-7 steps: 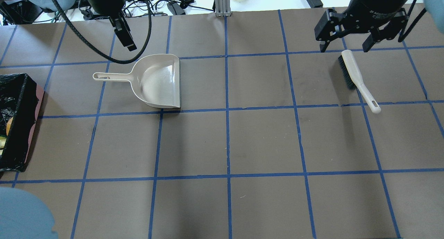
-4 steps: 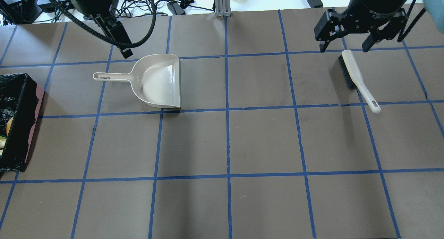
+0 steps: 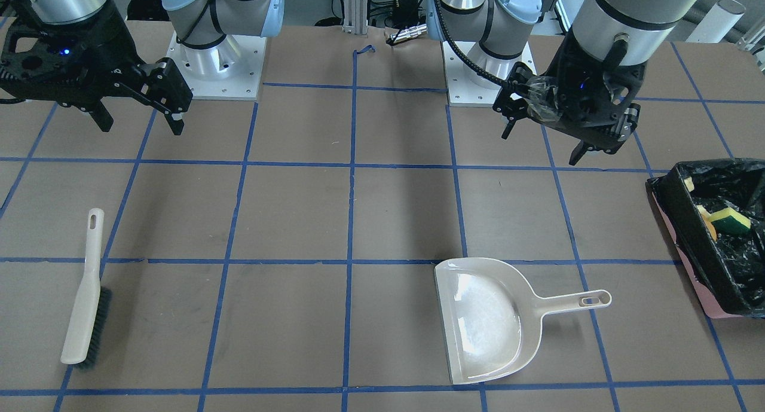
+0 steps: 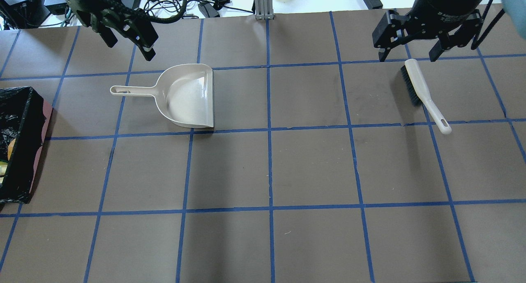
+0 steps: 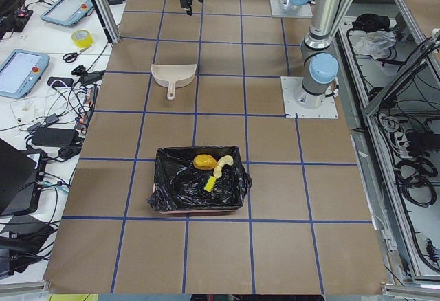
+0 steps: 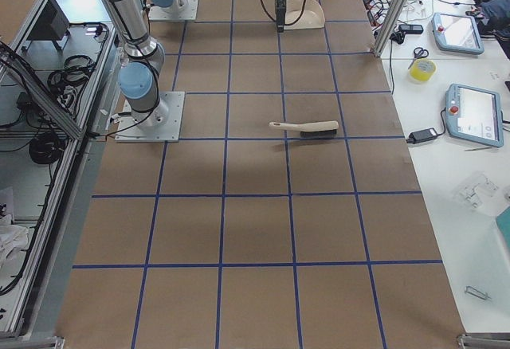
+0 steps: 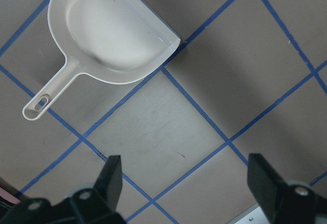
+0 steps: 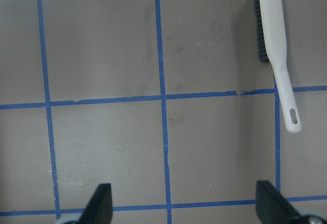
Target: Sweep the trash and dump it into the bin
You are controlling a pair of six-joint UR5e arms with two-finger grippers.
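The bin [image 4: 18, 143], lined with black plastic, stands at the table's left end. It also shows in the front view [image 3: 687, 220] and the left view [image 5: 172, 191]. Inside lie the golden-brown oval [image 5: 203, 161], the pale crescent slice [image 5: 223, 165] and the yellow-and-green sponge [image 3: 730, 220]. The beige dustpan [image 4: 185, 96] lies empty on the table, as does the brush [image 4: 423, 94]. My left gripper [image 4: 128, 42] is open and empty, raised behind the dustpan's handle. My right gripper [image 4: 407, 57] is open and empty, raised over the brush's bristle end.
The table is brown with a blue tape grid. An aluminium post [image 4: 261, 3] and cables sit at the far edge in the overhead view. The arm bases [image 3: 215, 59] stand on the robot's side. A side bench carries tablets [image 6: 474, 114].
My left gripper has moved up and turned, so both fingers now show. The right gripper, dustpan and brush have not moved.
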